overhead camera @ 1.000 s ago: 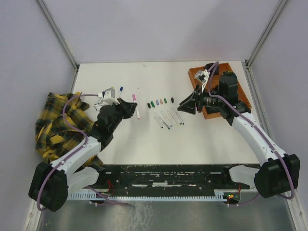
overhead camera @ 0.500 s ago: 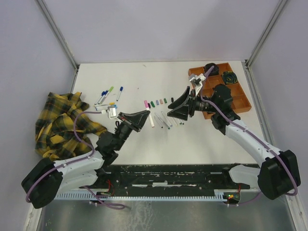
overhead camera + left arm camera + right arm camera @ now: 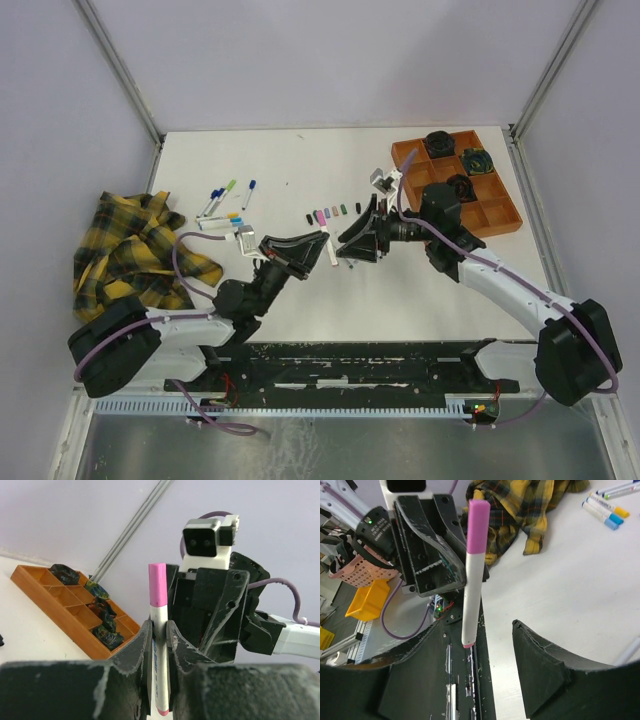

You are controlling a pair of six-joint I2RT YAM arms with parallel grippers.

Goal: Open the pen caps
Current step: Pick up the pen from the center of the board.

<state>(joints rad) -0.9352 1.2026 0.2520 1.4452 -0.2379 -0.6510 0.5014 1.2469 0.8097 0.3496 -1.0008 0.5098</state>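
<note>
Two robot arms (image 3: 500,280) are seen. One pen (image 3: 160,617) with one pink cap (image 3: 157,577) is held up. At least five loose caps (image 3: 331,213) are lined up in the middle of the top view. About six capped pens (image 3: 228,205) are counted at the left. One orange tray (image 3: 495,213) with three black round things (image 3: 436,143) is seen at the upper right. One checked cloth (image 3: 125,255) is seen at the left.

Smooth pink plastic pen cap (image 3: 157,584), scuffed matt black fingers (image 3: 136,654).
</note>
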